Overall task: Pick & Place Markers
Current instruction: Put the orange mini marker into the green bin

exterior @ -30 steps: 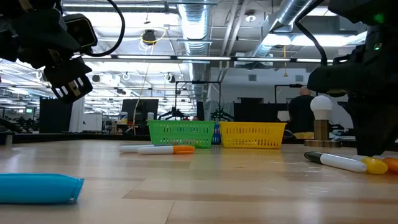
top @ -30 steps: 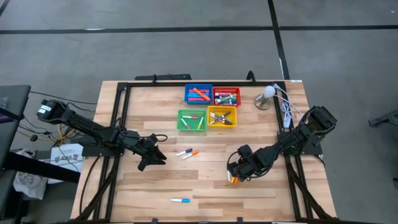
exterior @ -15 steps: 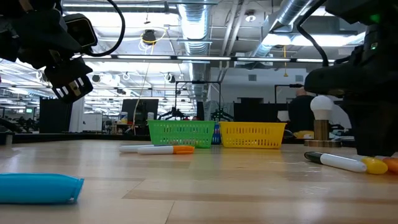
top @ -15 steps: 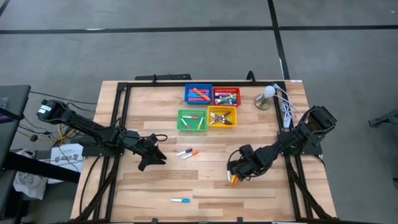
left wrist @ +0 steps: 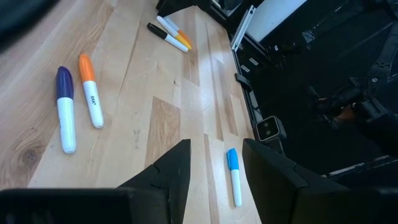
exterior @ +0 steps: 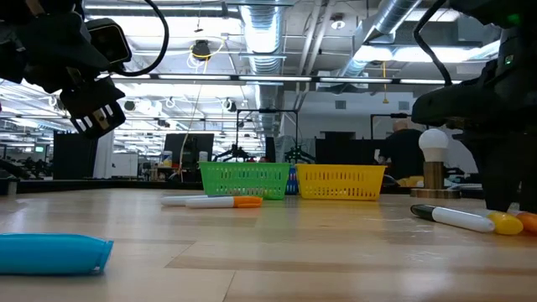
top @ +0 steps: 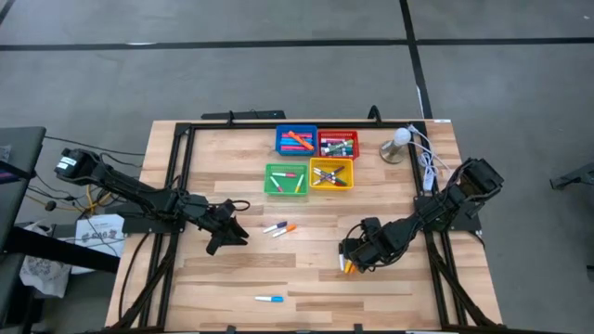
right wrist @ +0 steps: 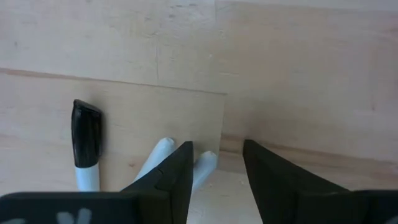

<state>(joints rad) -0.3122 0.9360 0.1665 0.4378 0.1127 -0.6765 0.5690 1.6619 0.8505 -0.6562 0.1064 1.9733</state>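
So the right hand (top: 349,263) just went from clenched to released, low over the markers (right wrist: 87,146) on the surface (top: 306,278), probably lining up a grab. Left hand (top: 229,236) hovers, parted, empty.

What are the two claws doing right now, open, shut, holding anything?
Left gripper: open, empty, above the table.
Right gripper: open, holding nothing, low over white markers.

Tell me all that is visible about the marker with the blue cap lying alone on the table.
The blue-capped marker is a short, thin pen, seemingly plastic, with a white body and a light blue cap still on. It lies flat on the wooden table, apart from the other markers. Nothing touches it but the table.
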